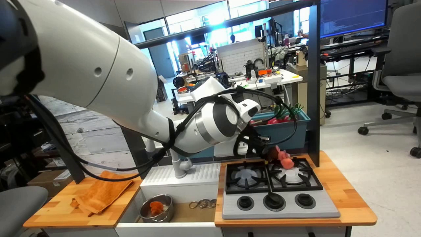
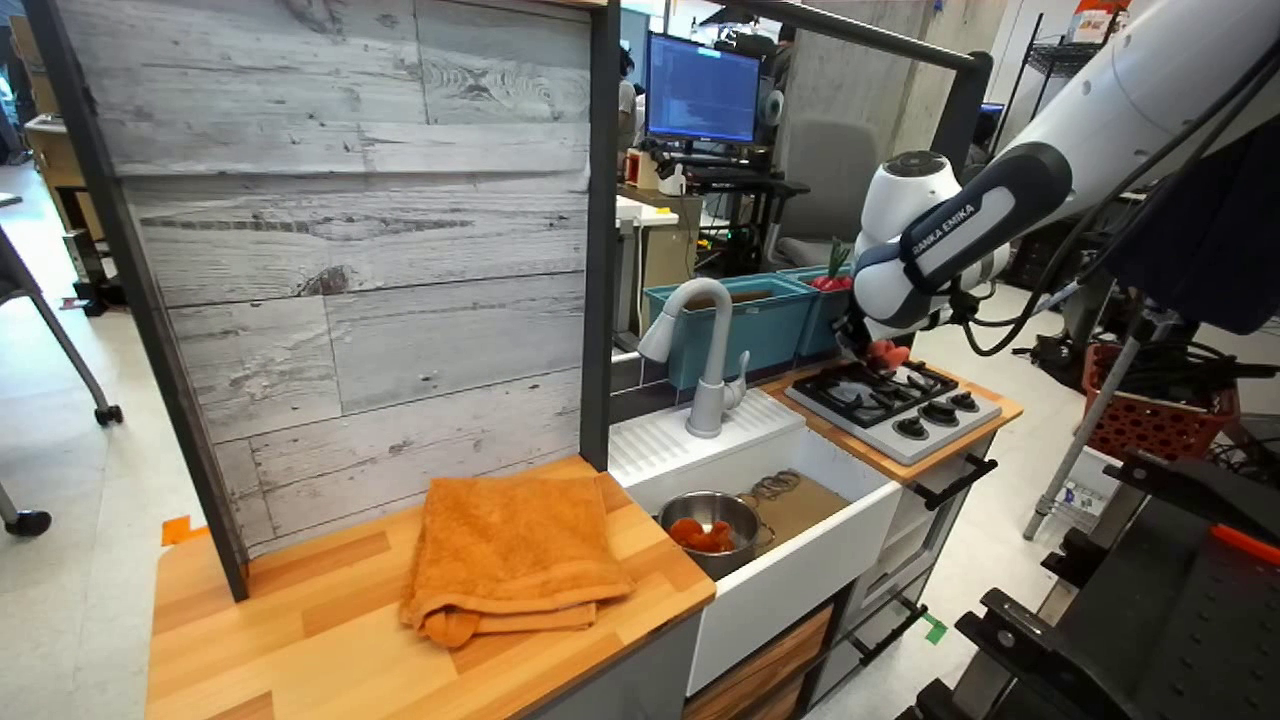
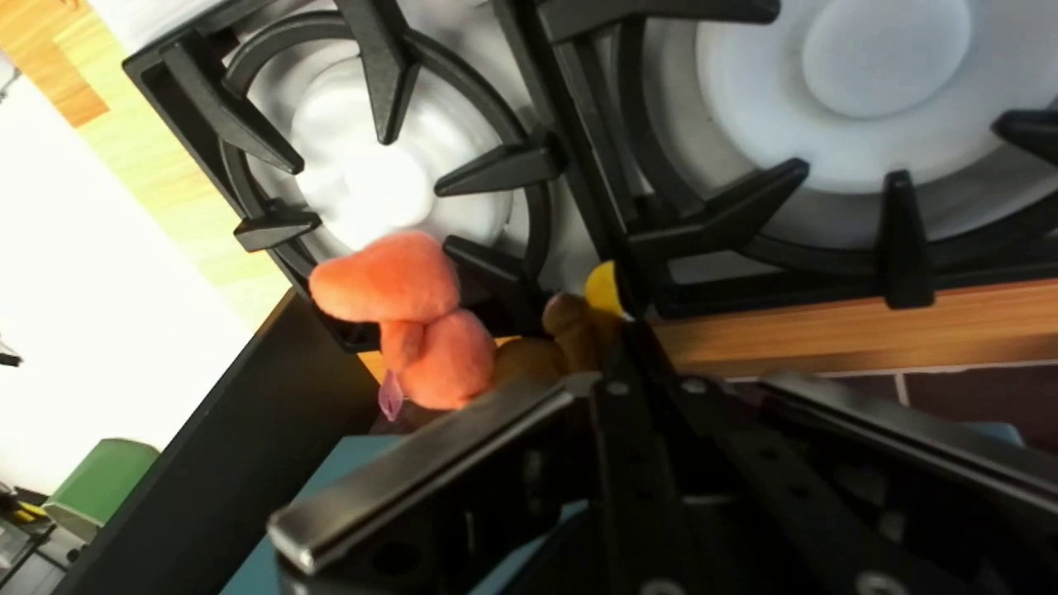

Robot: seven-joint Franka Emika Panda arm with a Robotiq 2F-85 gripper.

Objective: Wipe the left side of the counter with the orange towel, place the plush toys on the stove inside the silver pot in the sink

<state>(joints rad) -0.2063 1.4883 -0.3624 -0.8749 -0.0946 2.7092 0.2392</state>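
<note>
A pinkish-orange plush toy (image 3: 413, 314) rests on the stove's (image 1: 230, 210) back right burner grate. Against it sits a brown plush toy (image 3: 529, 359), partly hidden by my gripper (image 3: 632, 330). The jaws look shut, their tips right beside the brown toy; whether any of it is pinched is not visible. In an exterior view my gripper (image 2: 858, 345) reaches down behind the stove. The silver pot (image 1: 169, 210) stands in the sink (image 1: 184, 224) with orange plush pieces (image 2: 700, 537) inside. The orange towel (image 2: 515, 550) lies folded on the left counter (image 2: 280, 640).
A black long-handled utensil (image 1: 269, 184) lies between the grates. Metal rings (image 1: 205, 204) lie in the sink beside the pot. The faucet (image 2: 712, 350) rises behind the basin. Teal planters (image 2: 745, 325) stand behind the stove, near a dark frame post (image 1: 314, 82).
</note>
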